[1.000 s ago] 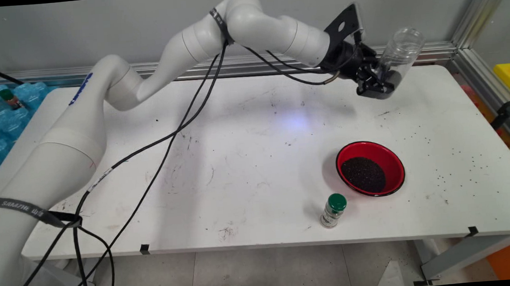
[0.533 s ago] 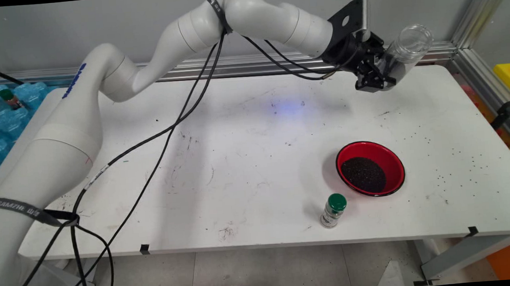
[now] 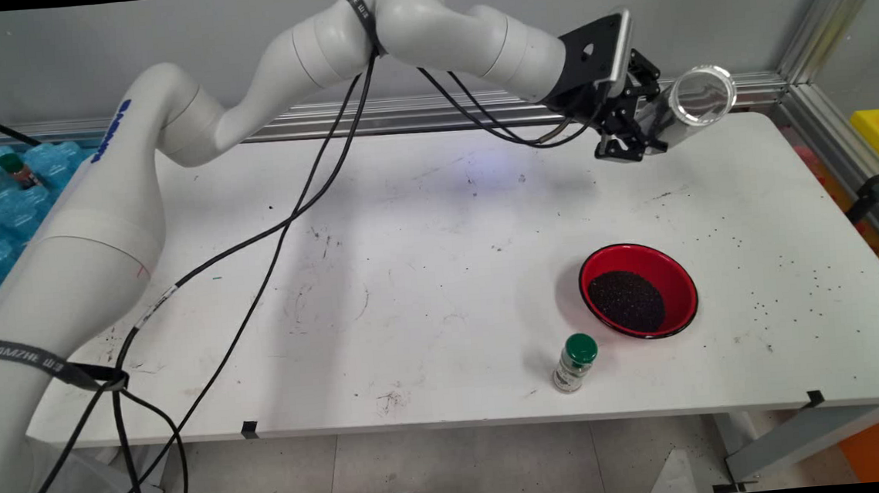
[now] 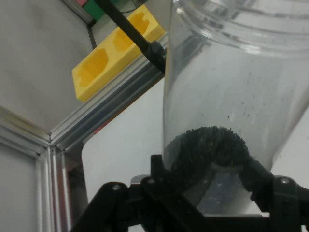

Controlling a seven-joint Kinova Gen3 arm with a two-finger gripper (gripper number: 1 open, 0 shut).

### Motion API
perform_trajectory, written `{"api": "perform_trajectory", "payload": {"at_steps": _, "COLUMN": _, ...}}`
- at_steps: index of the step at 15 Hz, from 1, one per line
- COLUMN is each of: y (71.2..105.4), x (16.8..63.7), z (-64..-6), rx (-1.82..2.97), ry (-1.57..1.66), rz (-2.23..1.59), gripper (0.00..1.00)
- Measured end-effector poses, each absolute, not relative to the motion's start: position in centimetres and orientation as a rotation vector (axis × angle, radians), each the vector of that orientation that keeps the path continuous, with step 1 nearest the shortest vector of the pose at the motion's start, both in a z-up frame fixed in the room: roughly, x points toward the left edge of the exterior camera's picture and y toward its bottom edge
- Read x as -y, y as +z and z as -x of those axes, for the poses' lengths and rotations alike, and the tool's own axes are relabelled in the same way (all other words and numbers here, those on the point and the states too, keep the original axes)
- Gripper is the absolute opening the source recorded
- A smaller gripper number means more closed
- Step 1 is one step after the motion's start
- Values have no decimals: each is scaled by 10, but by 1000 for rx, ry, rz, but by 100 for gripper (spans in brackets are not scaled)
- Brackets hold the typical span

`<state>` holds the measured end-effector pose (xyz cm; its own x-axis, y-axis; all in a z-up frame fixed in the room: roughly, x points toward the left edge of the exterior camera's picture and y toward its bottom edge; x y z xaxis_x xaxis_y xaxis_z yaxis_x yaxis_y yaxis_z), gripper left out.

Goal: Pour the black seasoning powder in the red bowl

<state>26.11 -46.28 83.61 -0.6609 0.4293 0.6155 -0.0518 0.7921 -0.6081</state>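
Where main view hides it, dark grains (image 4: pixel 207 150) inside hand-held (image 3: pixel 644 128) jar (image 3: pixel 696 101)

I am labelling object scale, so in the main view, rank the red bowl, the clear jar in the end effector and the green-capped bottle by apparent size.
1. Red bowl, largest.
2. Clear jar, held raised and farther from the camera by the end effector, so its rank is unsure.
3. Green-capped bottle, smallest.

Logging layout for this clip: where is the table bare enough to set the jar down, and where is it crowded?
The table is bare across its left and middle, under the cables. Also bare: the far right corner beneath the gripper holding the clear jar. Crowded: near right, where the red bowl and green-capped bottle stand close together, among scattered grains.
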Motion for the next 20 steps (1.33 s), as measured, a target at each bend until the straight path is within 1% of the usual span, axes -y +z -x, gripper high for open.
{"api": "perform_trajectory", "payload": {"at_steps": 11, "y": 817, "x": 441, "z": -251, "rx": 2165, "ry": 1020, "rz": 799, "gripper": 0}}
{"api": "perform_trajectory", "payload": {"at_steps": 20, "y": 796, "x": 435, "z": -232, "rx": 2100, "ry": 1203, "rz": 1100, "gripper": 0}}
